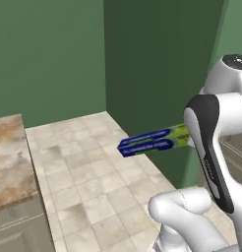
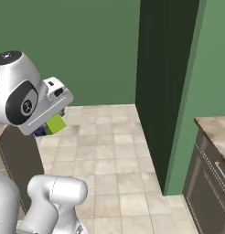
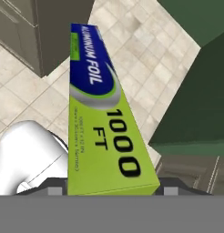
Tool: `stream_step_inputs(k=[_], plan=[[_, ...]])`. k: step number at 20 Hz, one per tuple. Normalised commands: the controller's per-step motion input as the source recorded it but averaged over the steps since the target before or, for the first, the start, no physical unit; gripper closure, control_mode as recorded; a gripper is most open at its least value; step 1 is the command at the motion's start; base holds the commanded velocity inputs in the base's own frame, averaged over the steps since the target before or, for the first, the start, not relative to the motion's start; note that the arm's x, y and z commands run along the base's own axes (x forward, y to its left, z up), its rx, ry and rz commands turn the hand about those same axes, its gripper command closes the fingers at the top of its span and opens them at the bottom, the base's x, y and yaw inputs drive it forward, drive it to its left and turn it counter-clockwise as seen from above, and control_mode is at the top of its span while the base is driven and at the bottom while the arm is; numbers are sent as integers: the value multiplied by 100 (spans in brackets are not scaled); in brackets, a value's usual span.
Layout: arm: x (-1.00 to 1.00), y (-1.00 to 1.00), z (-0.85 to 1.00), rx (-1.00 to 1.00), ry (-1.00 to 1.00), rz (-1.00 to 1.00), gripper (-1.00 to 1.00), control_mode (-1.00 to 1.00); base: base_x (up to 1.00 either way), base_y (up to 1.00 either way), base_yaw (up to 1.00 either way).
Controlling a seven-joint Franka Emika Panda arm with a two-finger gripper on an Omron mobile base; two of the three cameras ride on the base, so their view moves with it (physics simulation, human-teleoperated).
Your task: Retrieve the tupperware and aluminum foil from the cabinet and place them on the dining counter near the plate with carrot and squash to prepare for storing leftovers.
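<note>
The aluminum foil (image 3: 102, 123) is a long blue and lime-green box marked "ALUMINUM FOIL 1000 FT". My gripper (image 3: 113, 190) is shut on its green end, with a finger tip at either side of the box. In the left base view the aluminum foil (image 1: 151, 141) sticks out level to the left from behind my forearm, high above the floor. In the right base view a green part of it and a bit of its blue peek out under the white hand. The tupperware and the plate with carrot and squash are out of view.
A tall dark green wall (image 1: 157, 64) stands some way beyond the box. A stone-topped counter (image 1: 10, 157) is at the left, and another with a drawer (image 2: 214, 157) at the right. Beige tiled floor (image 1: 88, 172) lies open between them.
</note>
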Motion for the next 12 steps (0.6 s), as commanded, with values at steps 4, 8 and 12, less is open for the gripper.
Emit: stream_step_inputs(k=[4,8,12], plan=[[0,0,0,0,0,0,100,100,100,0,1],[0,0,0,0,0,0,100,100,100,0,9],[0,0,0,0,0,0,100,100,100,0,17]])
